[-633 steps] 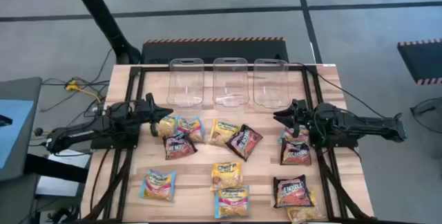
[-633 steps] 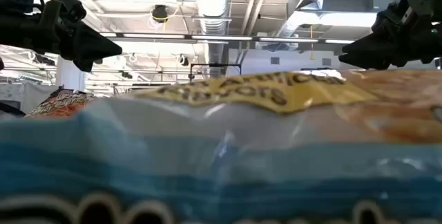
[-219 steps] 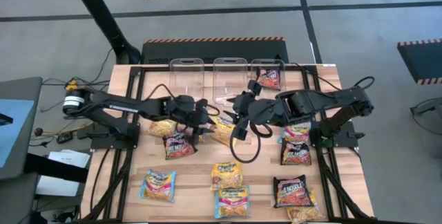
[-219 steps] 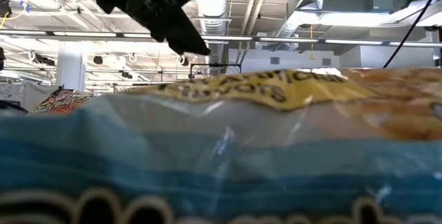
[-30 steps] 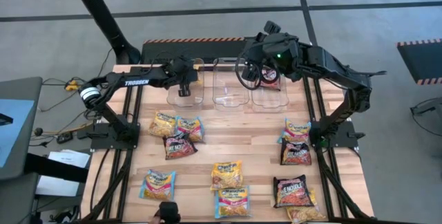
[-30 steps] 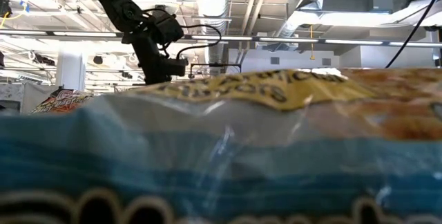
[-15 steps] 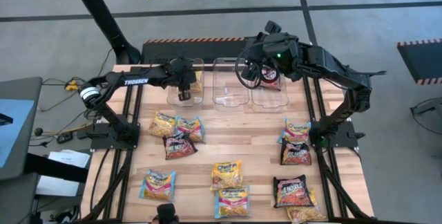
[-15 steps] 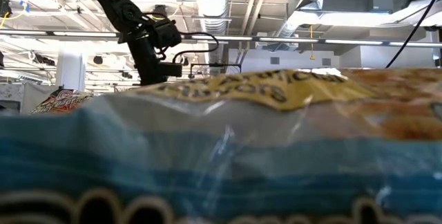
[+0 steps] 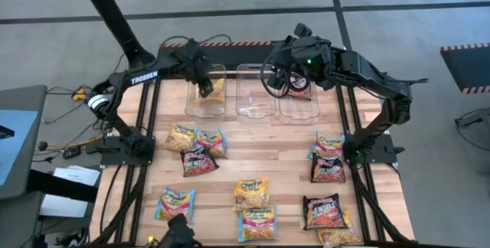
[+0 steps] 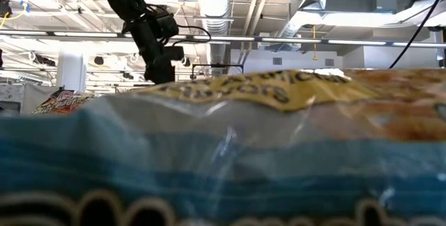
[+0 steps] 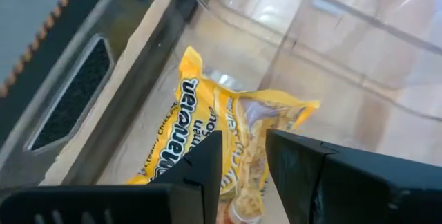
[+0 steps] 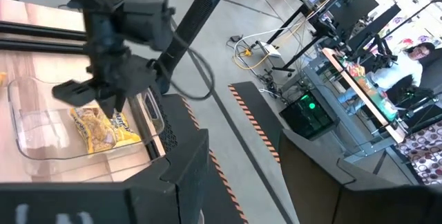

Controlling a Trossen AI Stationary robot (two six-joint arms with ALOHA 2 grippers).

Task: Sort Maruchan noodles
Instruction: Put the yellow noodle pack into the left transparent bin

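Two packets binned: yellow plastic ramen packet [image 9: 217, 89] under spread left tool [image 9: 204, 89], maroon packet [image 9: 299, 89] by spread right tool [image 9: 282, 77]; about ten remain on wooden surface [image 9: 291, 183].

Three bins along the table's far edge, packets spread in front of them.

The left bin [image 9: 207, 91] holds one packet [image 9: 216, 89], with the left gripper [image 9: 204, 87] above it; the middle bin [image 9: 255, 92] stands beside it; the right bin [image 9: 299, 93] holds another packet [image 9: 300, 89], the right gripper [image 9: 285, 76] over its far-left corner. The remaining packets [image 9: 253, 194] lie on the table [image 9: 291, 145] nearer the front edge.
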